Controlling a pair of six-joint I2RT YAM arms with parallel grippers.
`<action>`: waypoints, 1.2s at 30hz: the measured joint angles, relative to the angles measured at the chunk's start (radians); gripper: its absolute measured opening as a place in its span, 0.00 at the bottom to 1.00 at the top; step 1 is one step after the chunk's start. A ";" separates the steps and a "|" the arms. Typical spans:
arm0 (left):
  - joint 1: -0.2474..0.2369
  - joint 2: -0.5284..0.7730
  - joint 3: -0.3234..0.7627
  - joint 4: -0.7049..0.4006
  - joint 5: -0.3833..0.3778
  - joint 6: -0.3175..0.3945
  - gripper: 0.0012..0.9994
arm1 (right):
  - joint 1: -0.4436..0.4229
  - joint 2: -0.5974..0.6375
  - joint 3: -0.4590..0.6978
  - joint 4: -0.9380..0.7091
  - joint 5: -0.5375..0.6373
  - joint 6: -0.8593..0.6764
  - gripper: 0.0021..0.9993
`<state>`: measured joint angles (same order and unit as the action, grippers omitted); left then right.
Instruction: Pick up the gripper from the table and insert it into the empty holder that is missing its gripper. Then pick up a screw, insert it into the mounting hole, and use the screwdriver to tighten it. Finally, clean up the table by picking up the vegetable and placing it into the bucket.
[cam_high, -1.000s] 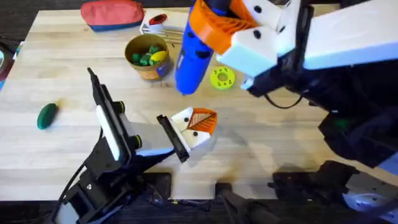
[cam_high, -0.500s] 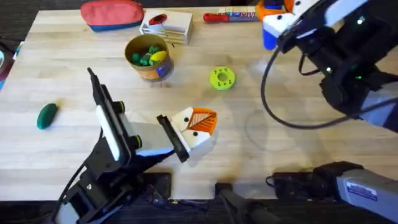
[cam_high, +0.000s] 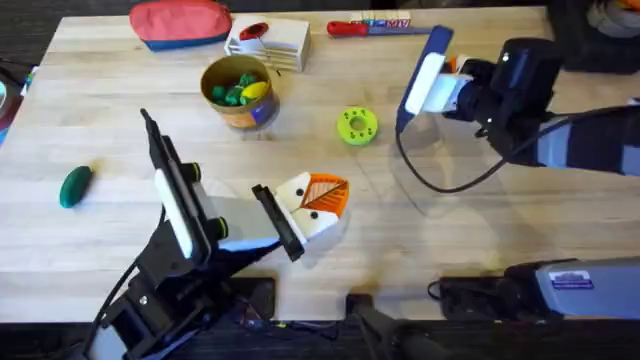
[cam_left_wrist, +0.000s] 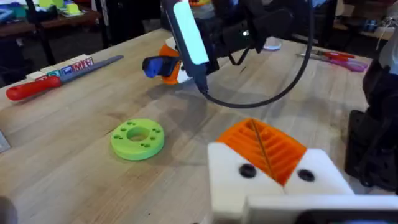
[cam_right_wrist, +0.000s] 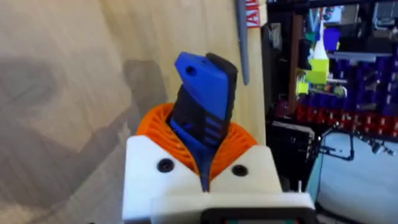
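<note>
Right pincer (cam_right_wrist: 202, 165) clenches the driver (cam_right_wrist: 202, 106) low over the bench (cam_high: 450, 250); a loose, slanted grip could drop it.

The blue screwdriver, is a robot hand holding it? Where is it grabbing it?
Yes. The right end effector grips the blue screwdriver by one end, between its orange pads; the other end sticks out free. The left end effector holds the white holder.

Bright, even light; soft shadows on table (cam_high: 480, 230); blurred wrist-view backgrounds
</note>
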<state>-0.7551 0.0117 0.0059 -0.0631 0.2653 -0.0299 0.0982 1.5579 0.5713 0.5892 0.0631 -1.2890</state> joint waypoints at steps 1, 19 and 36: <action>0.000 0.000 0.000 0.000 0.000 0.000 0.00 | 0.003 0.012 0.000 -0.006 0.003 -0.022 0.00; 0.000 0.000 0.000 0.000 0.000 0.003 0.32 | 0.119 0.013 0.026 -0.143 0.056 0.060 0.99; 0.000 0.000 0.063 0.021 -0.291 -0.052 0.99 | 0.255 -0.227 0.019 -0.164 0.168 0.817 0.99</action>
<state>-0.7551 0.0120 0.0692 -0.0417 -0.0254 -0.0818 0.3528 1.3313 0.5900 0.4256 0.2315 -0.4724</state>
